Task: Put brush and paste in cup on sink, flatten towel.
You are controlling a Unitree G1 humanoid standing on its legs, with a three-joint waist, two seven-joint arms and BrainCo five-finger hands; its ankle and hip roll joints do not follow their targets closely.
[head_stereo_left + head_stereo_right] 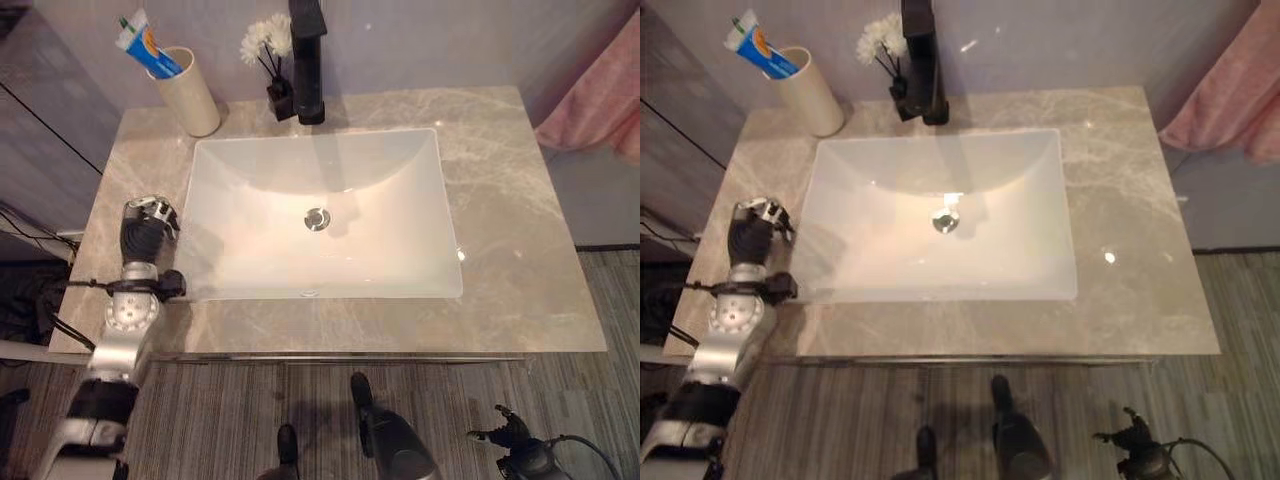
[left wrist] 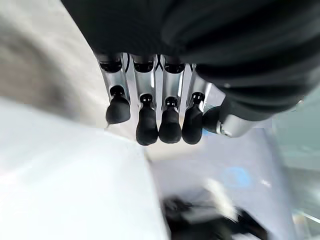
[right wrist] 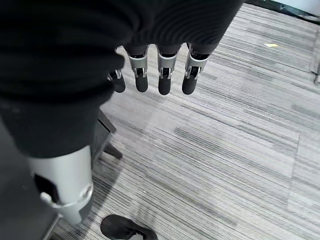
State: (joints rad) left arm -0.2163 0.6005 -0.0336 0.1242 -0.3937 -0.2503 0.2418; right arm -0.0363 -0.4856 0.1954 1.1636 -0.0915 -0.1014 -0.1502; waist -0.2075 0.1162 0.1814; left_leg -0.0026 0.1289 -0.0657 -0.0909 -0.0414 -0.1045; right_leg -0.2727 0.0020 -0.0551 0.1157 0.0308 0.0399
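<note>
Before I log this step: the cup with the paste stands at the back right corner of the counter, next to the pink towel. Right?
Not quite. In the left eye view the cup with the paste stands at the back left corner of the counter; the pink towel hangs off to the right.

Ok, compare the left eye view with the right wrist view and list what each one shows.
The left eye view has the sink, the cup holding toothpaste, the black tap, white flowers, a pink towel and the left hand over the counter. The right wrist view has a dark shoe. Both show the right hand, fingers relaxed, and striped floor.
</note>
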